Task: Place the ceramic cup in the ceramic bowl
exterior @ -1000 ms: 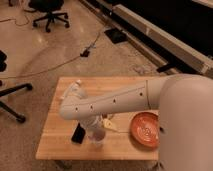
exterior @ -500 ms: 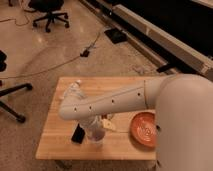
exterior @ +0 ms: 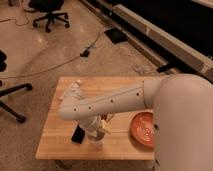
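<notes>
Sinking a little since a second ago, the white arm's elbow sits lower over the wooden table (exterior: 55,145), and the gripper (exterior: 97,131) has come down with it onto the cup (exterior: 96,141), a pale shape near the table's front edge, just beside a flat black object (exterior: 78,134). Whether the claw is released or already clenched on the cup I cannot tell; the wrist hides most of it. The orange bowl (exterior: 143,129) stands on the same table, apart from the cup and partly behind the robot's own body, with nothing visible inside it. As operator I judge the step in hand to be the grasp. To do it well I would centre the claw on the cup, close gently, lift straight up clear of the black object, carry across only once the cup hangs steady, then lower it into the bowl's middle before letting go.
</notes>
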Controlling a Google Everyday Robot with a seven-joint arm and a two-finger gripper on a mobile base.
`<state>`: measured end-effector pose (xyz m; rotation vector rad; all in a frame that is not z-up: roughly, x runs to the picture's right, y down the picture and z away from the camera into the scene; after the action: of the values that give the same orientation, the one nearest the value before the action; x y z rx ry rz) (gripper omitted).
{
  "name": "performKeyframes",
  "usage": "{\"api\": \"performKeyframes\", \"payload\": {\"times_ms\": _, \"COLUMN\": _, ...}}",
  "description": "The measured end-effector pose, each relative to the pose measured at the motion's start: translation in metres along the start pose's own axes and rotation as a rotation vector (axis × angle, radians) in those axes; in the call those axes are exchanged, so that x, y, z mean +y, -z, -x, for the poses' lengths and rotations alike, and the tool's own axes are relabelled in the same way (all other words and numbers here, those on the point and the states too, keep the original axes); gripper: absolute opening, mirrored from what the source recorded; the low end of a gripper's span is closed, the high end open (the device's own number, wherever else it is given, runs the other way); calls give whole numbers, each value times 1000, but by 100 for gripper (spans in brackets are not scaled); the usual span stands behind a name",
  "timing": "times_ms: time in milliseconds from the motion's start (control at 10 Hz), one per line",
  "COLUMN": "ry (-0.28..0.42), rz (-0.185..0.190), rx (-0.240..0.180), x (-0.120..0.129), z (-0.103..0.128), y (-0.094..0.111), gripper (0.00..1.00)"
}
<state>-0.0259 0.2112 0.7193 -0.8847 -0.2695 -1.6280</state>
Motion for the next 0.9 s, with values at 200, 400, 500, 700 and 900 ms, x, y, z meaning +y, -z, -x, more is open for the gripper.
{"api": "performKeyframes", "payload": {"times_ms": 200, "ry": 6, "rz": -3, "rx": 2, "x": 1, "z": -1, "y": 0, "gripper": 47}}
{"api": "performKeyframes", "payload": {"times_ms": 400, "ry": 10, "rz": -5, "rx": 5, "x": 1, "z": -2, "y": 0, "gripper": 29}}
{"api": "performKeyframes", "payload": {"times_ms": 500, "ry": 13, "rz": -5, "rx": 5, "x": 1, "z": -2, "y": 0, "gripper": 25}}
{"api": "performKeyframes", "payload": {"times_ms": 700, "ry": 18, "rz": -10, "rx": 9, "x": 1, "z": -3, "y": 1, "gripper": 24}}
{"api": "performKeyframes", "payload": {"times_ms": 900, "ry": 21, "rz": -10, "rx": 11, "x": 2, "z": -4, "y": 1, "gripper": 24}}
